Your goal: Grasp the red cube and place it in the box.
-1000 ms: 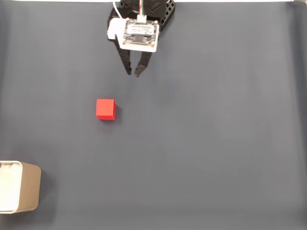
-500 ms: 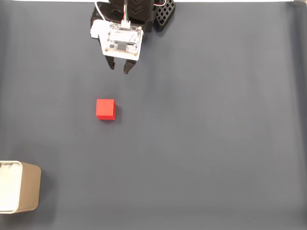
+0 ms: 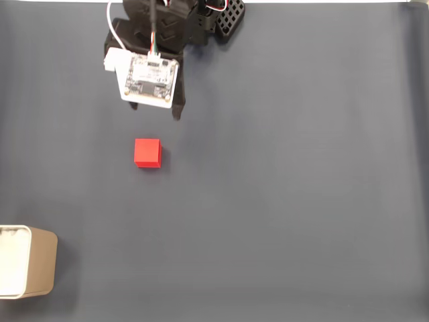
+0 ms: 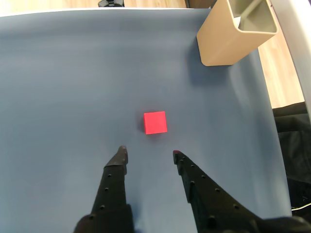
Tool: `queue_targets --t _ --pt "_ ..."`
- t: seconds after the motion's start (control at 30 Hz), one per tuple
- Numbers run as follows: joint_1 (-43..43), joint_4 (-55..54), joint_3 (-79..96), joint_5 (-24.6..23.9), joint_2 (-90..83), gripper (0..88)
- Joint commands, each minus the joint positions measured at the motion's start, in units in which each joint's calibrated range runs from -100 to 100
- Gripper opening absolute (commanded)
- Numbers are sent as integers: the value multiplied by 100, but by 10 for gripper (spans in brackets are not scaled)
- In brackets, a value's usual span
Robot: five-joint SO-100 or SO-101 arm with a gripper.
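Fixed view: we see the gripper [image 3: 155, 111] at upper left of the frame, under the wrist board; the red cube [image 3: 147, 153] sits just below it on the dark surface [image 3: 301, 188], untouched. The box [image 3: 27, 261] is at the lower left edge, well apart from the cube. Jaw spread can't be read here.

Wrist view: the jaws are spread, nothing between them, tips short of the red cube [image 4: 155, 122], which lies centre frame and roughly in line with the gap. Risk as we judge it: a slightly off-centre descent lets one tip land on the cube's top or shove it sideways. The box [image 4: 236, 34] is at upper right; what shows of its pale inside looks empty.
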Motion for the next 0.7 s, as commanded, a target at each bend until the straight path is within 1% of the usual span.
queue_targets --t 0.0,0.33,0.67 --pt "70 -245 -222 122 188 253" --pt "70 -876 89 274 674 316" --pt "84 -1237 189 234 1081 379"
